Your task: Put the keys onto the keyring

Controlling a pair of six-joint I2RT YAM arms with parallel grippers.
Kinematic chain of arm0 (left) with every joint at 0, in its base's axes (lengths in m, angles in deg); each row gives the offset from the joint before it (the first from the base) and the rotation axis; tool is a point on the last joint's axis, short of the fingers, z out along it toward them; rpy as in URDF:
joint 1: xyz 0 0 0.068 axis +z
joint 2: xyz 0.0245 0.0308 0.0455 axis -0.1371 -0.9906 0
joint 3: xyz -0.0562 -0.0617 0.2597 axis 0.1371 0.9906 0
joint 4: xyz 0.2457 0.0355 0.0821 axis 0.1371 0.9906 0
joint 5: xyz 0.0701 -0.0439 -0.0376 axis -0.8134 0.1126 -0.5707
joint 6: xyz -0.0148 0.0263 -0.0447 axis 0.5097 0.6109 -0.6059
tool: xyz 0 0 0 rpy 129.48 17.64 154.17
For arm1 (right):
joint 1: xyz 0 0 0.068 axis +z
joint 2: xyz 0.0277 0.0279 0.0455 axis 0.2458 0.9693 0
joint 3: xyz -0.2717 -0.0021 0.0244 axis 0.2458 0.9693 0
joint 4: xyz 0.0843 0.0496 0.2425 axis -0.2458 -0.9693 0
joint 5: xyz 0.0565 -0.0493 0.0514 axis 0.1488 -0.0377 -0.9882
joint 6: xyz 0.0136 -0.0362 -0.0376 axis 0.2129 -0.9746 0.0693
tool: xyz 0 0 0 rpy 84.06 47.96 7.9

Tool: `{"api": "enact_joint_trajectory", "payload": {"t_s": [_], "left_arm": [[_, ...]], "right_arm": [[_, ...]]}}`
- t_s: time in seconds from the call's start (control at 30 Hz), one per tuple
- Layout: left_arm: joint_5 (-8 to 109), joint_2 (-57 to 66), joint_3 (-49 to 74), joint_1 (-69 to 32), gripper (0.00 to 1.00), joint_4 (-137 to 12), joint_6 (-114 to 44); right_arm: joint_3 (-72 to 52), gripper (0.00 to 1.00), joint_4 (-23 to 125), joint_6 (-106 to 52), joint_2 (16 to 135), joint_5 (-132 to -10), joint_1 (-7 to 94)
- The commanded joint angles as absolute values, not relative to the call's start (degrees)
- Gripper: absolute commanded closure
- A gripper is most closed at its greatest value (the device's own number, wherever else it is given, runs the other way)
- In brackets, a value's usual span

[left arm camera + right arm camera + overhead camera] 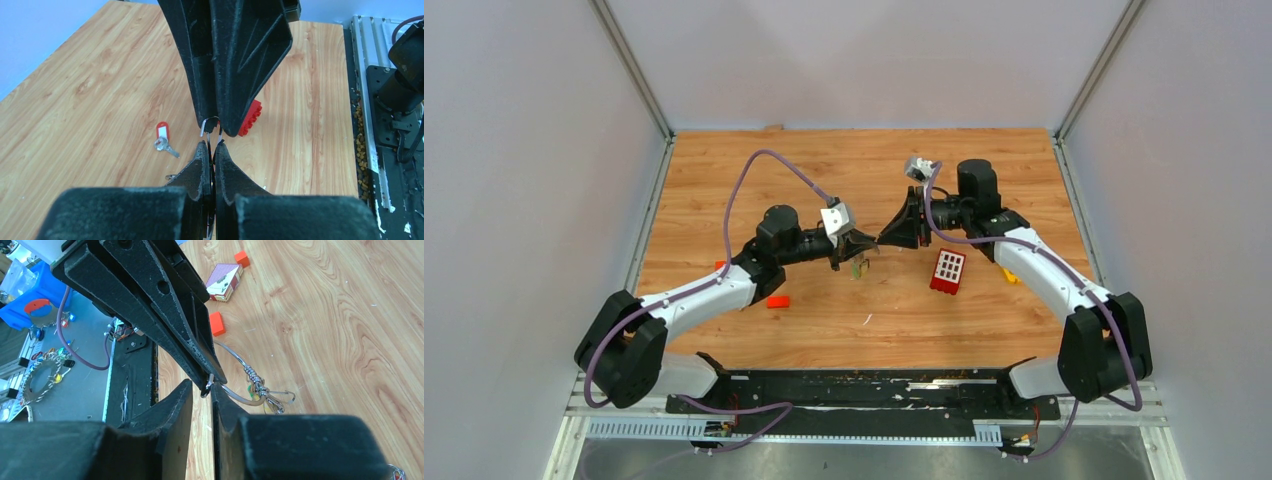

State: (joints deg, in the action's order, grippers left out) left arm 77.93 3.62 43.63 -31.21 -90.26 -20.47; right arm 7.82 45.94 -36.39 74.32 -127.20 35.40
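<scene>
From above, the left gripper (pixel 869 244) and the right gripper (pixel 884 240) meet tip to tip over the middle of the table (pixel 724 180). A small bunch of keys (pixel 860 267) hangs just below them. A red block with white squares (pixel 948 270) lies nearby.

In the left wrist view, the left jaws are clenched on the thin wire of the keyring (pixel 212 121). The right fingers reach the same wire from the opposite side. A key with a red tag (pixel 163 137) lies apart on the wood.

In the right wrist view, the right jaws stand a narrow slit apart at the ring's end. I cannot tell whether they grip it.
</scene>
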Motion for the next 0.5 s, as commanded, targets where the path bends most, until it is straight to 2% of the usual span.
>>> {"api": "enact_joint_trajectory", "payload": {"t_s": [0.0,0.1,0.23,0.33,0.37,0.4,0.47], "left_arm": [[77.8,4.7,43.2,-31.7,1.00,-92.2,-18.7],[77.7,4.7,43.2,-31.7,1.00,-92.0,-18.5],[77.8,4.9,43.2,-31.7,1.00,-91.7,-18.0],[79.2,5.0,42.7,-31.7,0.98,-90.2,-16.9],[79.9,5.1,42.4,-31.7,0.94,-89.3,-16.3],[80.6,5.1,42.1,-31.7,0.81,-88.1,-15.5],[81.6,5.6,41.3,-31.7,0.65,-85.4,-13.5]], "right_arm": [[5.3,0.81,49.0,-35.0,75.2,-129.4,35.1],[5.3,0.86,49.0,-35.1,75.6,-129.3,35.1],[5.1,0.99,48.0,-36.2,75.4,-128.2,35.1],[4.5,1.00,45.3,-39.8,74.1,-125.0,35.1],[4.2,1.00,44.2,-41.4,73.4,-123.7,35.1],[3.8,1.00,42.8,-43.6,72.7,-122.6,35.1],[3.0,1.00,40.1,-48.1,71.3,-120.7,35.1]]}}
